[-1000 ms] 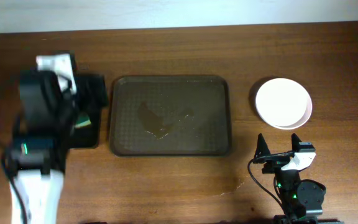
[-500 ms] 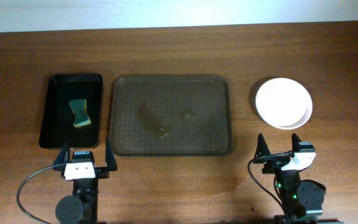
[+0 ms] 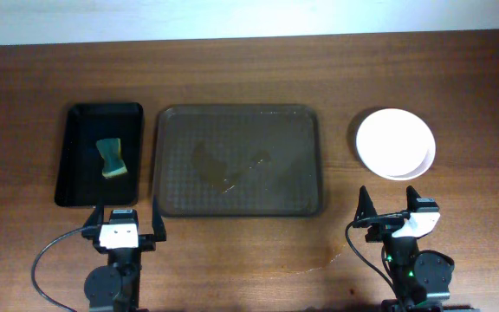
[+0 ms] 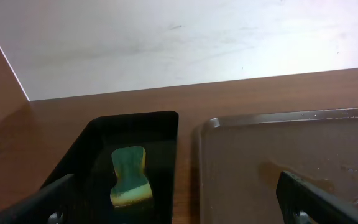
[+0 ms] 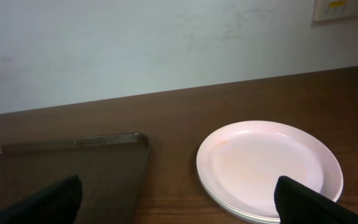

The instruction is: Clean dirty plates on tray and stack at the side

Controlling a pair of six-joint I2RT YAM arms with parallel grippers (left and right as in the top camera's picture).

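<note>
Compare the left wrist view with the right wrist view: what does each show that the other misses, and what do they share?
Only the left wrist view shows the black tray, with a green and yellow sponge lying in it. Only the right wrist view shows the stacked white plates, which sit on the table a little apart from the brown tray. Both views show part of the brown tray, the wooden table and the pale wall behind.
</note>
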